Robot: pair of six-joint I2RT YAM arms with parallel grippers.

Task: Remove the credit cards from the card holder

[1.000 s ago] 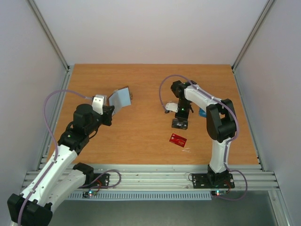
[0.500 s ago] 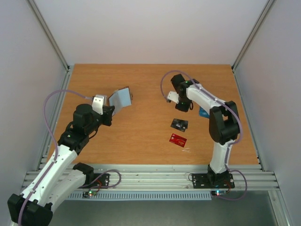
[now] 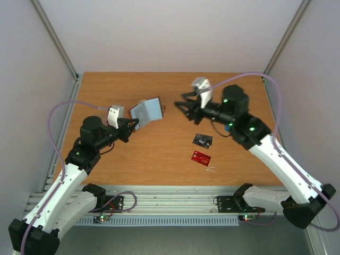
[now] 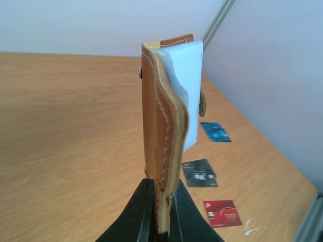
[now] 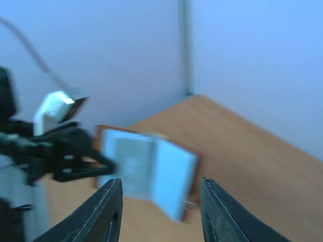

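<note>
My left gripper (image 3: 133,124) is shut on the lower edge of the brown card holder (image 3: 149,110) and holds it open and upright above the table; the holder (image 4: 166,126) shows its pale blue-grey inside. My right gripper (image 3: 183,108) is open and empty, in the air just right of the holder, which shows left of centre in the right wrist view (image 5: 149,169). The black card (image 3: 202,140), the red card (image 3: 201,158) and part of the blue card (image 3: 228,127) lie on the table; all three show in the left wrist view: black (image 4: 200,173), red (image 4: 222,213), blue (image 4: 215,132).
The wooden table (image 3: 106,154) has a metal rail along its near edge. White walls and frame posts (image 3: 58,45) stand at the back corners. A small white scrap (image 3: 212,169) lies by the red card.
My right arm swung up from over the cards and turned left, its open gripper now facing the holder. My left gripper shifted the holder slightly right. The black card stayed on the table.
</note>
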